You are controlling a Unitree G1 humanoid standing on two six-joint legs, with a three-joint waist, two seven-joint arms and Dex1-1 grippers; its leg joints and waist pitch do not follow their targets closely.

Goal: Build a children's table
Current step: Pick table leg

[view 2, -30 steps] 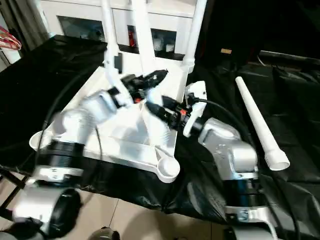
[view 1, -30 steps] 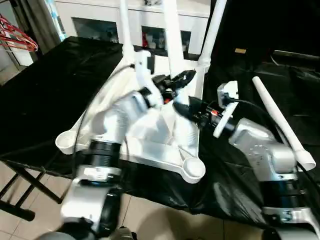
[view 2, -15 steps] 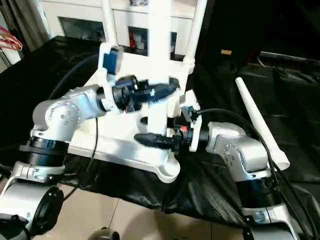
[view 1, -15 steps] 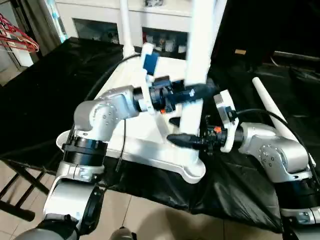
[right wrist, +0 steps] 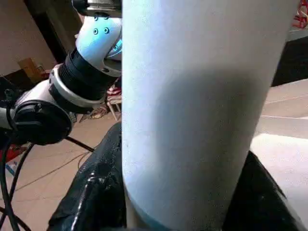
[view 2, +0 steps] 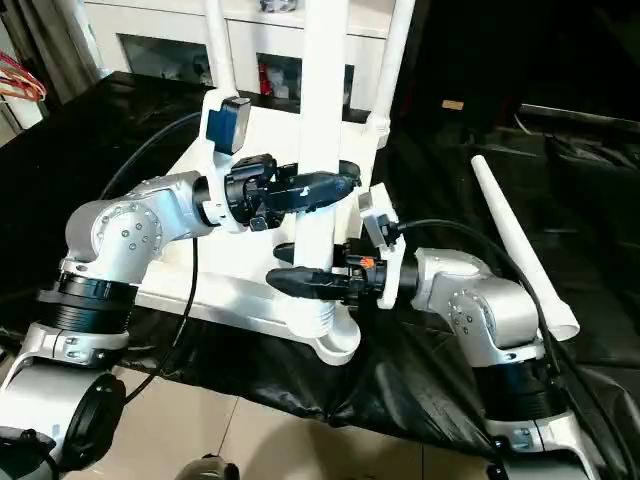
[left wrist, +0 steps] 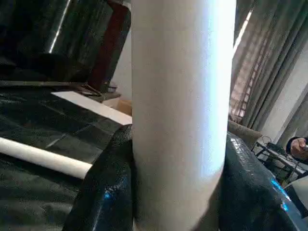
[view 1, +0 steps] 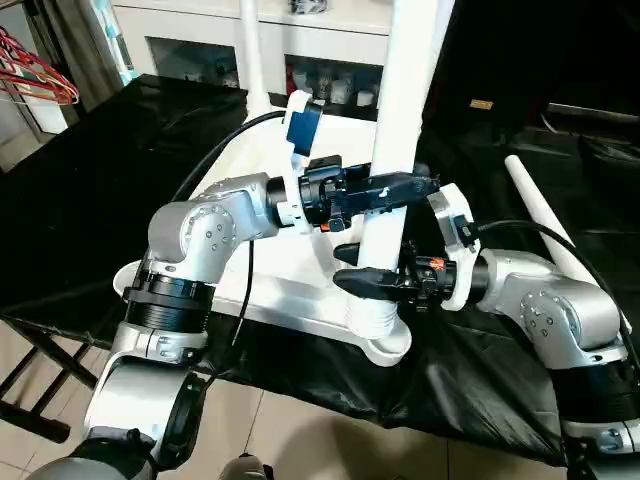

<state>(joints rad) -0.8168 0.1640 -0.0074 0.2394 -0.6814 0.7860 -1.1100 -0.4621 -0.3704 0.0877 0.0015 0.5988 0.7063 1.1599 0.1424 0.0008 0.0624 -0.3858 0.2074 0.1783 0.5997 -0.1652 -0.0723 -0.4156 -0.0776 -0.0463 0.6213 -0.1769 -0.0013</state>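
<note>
The children's table top (view 2: 235, 285) lies upside down on the black-covered work table. Two white legs (view 2: 392, 60) (view 2: 214, 45) stand in its far corner sockets. A third leg (view 2: 322, 90) stands upright at the near right socket (view 1: 388, 343). My left gripper (view 1: 400, 186) is shut around this leg at mid height, its black fingers (left wrist: 108, 192) pressing the tube (left wrist: 183, 110). My right gripper (view 1: 366, 281) grips the same leg lower down, just above the socket, fingers (right wrist: 96, 192) on both sides of it (right wrist: 202, 96). Another leg (view 2: 520, 250) lies loose on the work table to the right.
The work table's front edge (view 1: 330, 375) runs just below the near sockets, with tiled floor beyond. A white cabinet (view 1: 200, 45) stands behind the table. Red hangers (view 1: 35, 75) hang at far left. Black stand legs (view 1: 40, 370) show under the table's left side.
The third leg went from leaning over the table top to upright at the near right socket. My right gripper moved low on the leg and closed around it; my left arm swung up.
</note>
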